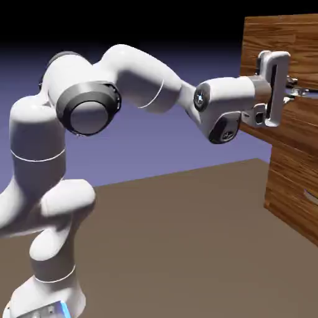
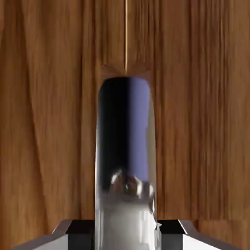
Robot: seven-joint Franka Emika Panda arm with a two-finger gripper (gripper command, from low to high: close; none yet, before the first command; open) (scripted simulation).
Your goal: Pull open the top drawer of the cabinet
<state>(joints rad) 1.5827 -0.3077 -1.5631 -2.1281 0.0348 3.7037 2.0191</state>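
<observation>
The cabinet [image 1: 289,186] of brown wood grain stands at the exterior view's right edge. Its top drawer [image 1: 273,37] has a front that juts further left than the fronts below it. My gripper [image 1: 292,87] reaches level to that front and is shut on the drawer's silver bar handle [image 1: 304,92]. In the hand view the handle [image 2: 124,146] runs upright and large between my gripper's [image 2: 125,229] grey fingertips [image 2: 73,237], with wood grain filling everything behind it.
A lower drawer's silver handle [image 1: 308,197] shows on the cabinet front under the arm. The brown table [image 1: 186,248] stretches from the robot's base to the foot of the cabinet.
</observation>
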